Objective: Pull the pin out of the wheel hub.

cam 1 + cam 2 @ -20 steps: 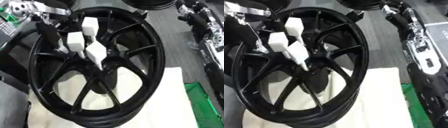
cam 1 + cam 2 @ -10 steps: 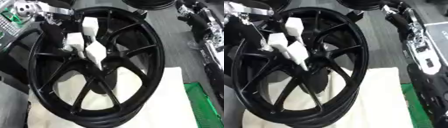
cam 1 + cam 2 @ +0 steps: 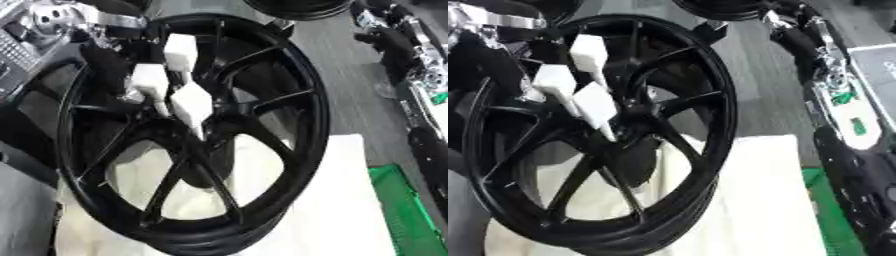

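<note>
A large black spoked wheel [image 3: 302, 95] leans tilted on a white cloth [image 3: 341, 210]. My left hand [image 3: 149, 82] reaches in from the upper left, its fingers at the leftmost of three white blocks with stems at the hub [image 3: 206, 142]. A thin pale pin [image 3: 610, 134] runs from the lowest block down into the hub. My right arm [image 3: 833, 95] lies along the right edge, away from the wheel. Its hand is too dark to make out.
A second black rim [image 3: 293, 6] shows at the top edge. A green crate [image 3: 407, 210] sits at the lower right beside the cloth. Grey floor [image 3: 350, 80] lies between the wheel and the right arm. Silver machinery [image 3: 44, 20] crowds the upper left.
</note>
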